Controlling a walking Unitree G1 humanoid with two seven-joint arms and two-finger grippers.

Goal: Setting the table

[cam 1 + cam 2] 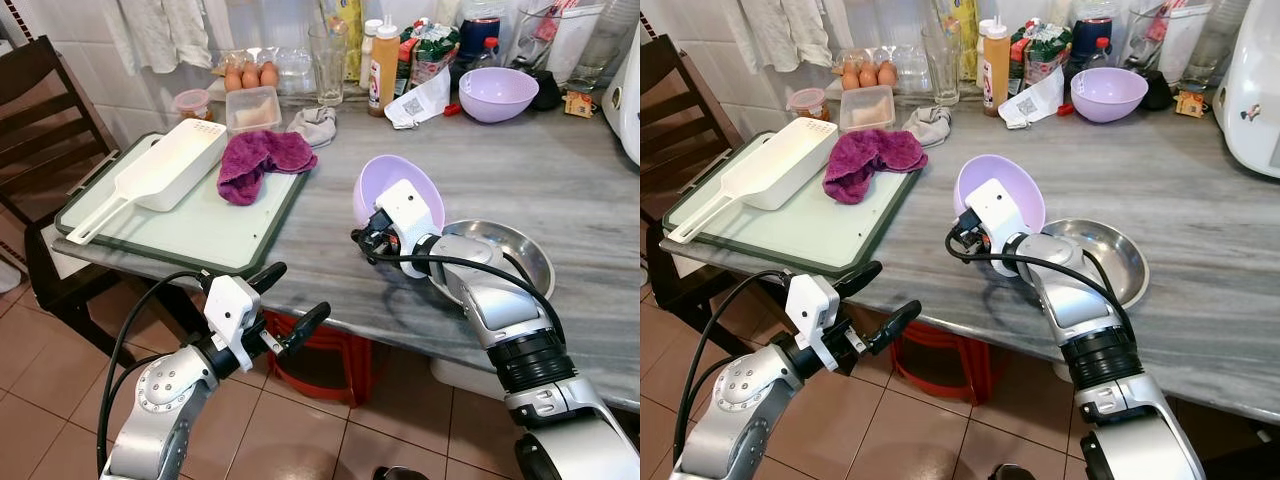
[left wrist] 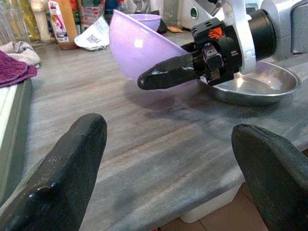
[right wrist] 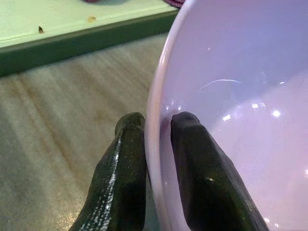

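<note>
A lilac plastic bowl is held tilted on edge just above the grey marble table, its rim pinched by my right gripper, one finger inside and one outside. To its right and a little nearer the front edge a shallow steel dish lies on the table. A second lilac bowl stands upright at the back. My left gripper hangs open at the table's front edge, higher than the table top, nothing between its fingers.
A green-rimmed cutting board at the left carries a white scoop and a purple cloth. Eggs, a glass, bottles and packets line the back wall. A dark wooden chair stands at the left.
</note>
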